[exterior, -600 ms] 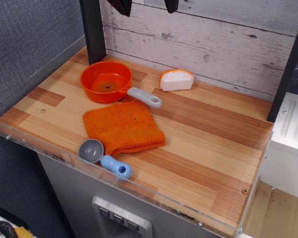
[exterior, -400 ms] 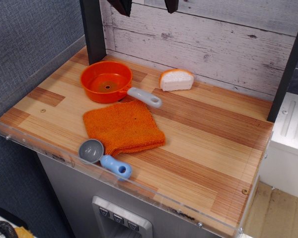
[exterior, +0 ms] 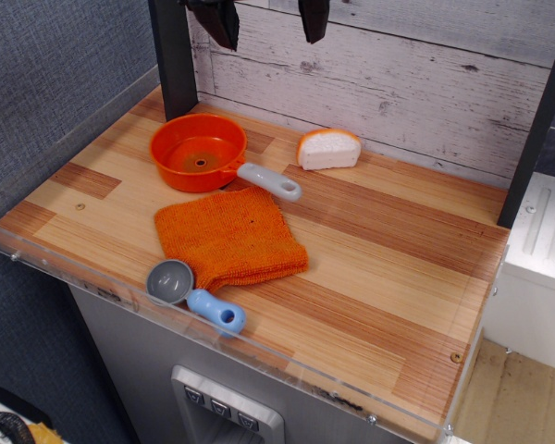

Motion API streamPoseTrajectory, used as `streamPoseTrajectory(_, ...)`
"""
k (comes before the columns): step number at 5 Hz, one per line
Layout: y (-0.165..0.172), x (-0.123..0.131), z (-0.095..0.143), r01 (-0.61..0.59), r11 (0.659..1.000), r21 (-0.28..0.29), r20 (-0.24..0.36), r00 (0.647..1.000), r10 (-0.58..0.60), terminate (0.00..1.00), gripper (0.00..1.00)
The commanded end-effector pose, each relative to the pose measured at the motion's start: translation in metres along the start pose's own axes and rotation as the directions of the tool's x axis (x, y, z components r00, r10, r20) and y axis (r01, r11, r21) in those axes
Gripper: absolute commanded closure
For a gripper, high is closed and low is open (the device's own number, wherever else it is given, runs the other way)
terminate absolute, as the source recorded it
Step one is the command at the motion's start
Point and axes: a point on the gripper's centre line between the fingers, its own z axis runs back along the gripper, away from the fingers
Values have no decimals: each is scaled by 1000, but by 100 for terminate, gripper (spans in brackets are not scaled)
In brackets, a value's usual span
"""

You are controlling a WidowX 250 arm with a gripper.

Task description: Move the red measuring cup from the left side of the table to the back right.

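Red measuring cup (exterior: 200, 153) sits below the spread, empty fingers (exterior: 224, 23).

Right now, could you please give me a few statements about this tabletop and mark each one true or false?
1. The red measuring cup sits at the back left of the table. True.
2. The claw is clamped on the cup's grey handle. False: it hangs open above the table, touching nothing.
3. The orange knitted cloth lies between the cup and the small grey scoop. True.
4. The bread piece rests inside the cup. False: it lies on the wood to the right of the cup, near the back wall.
5. The scoop's blue handle points toward the back wall. False: it points along the front edge, toward the right.
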Motion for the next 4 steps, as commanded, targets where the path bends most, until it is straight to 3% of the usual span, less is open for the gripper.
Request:
streamPoseTrajectory(1,10,20,-5,-125,990,63,34,992,123,0,0)
streamPoseTrajectory(3,28,23,-39,-246,943,225,50,969,240,0,0)
streamPoseTrajectory(4,39,25,-60,-289,922,260,50,957,286,0,0)
